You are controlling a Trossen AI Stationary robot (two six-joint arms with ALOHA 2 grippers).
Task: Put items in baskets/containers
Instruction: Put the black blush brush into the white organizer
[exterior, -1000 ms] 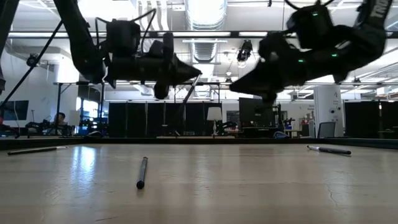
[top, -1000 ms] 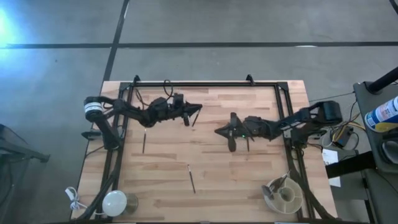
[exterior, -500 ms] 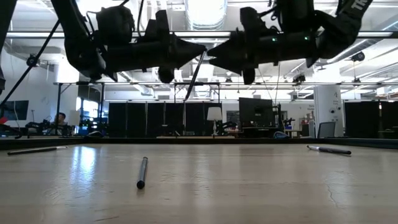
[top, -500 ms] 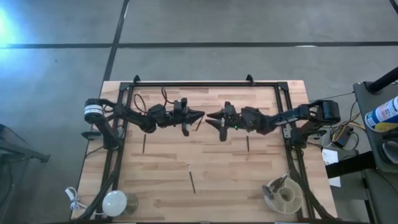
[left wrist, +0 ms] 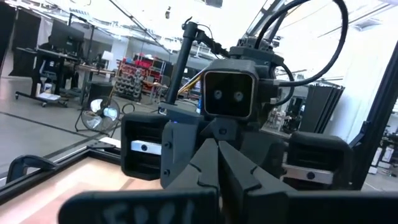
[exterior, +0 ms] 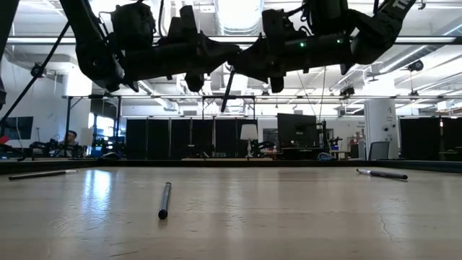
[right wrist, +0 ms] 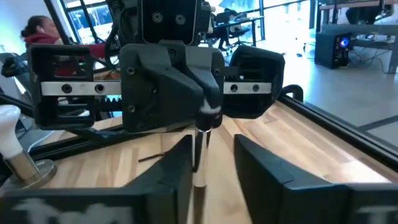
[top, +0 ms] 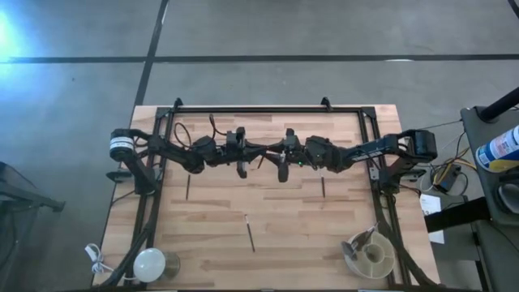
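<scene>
High view: the wooden table [top: 284,243] carries both arms meeting nose to nose above its far middle. The left gripper [top: 258,152] has its fingers pressed together on a thin makeup brush [exterior: 228,90], which hangs tilted below the fingertips in the low view. The right gripper [top: 271,154] faces it with fingers spread either side of that brush, seen between them in the right wrist view. The cream tub [top: 371,254] sits at the near right corner with brushes standing in it, well apart from both grippers. Three loose brushes lie on the table: one left [top: 187,186], one centre [top: 250,234], one right [top: 323,187].
</scene>
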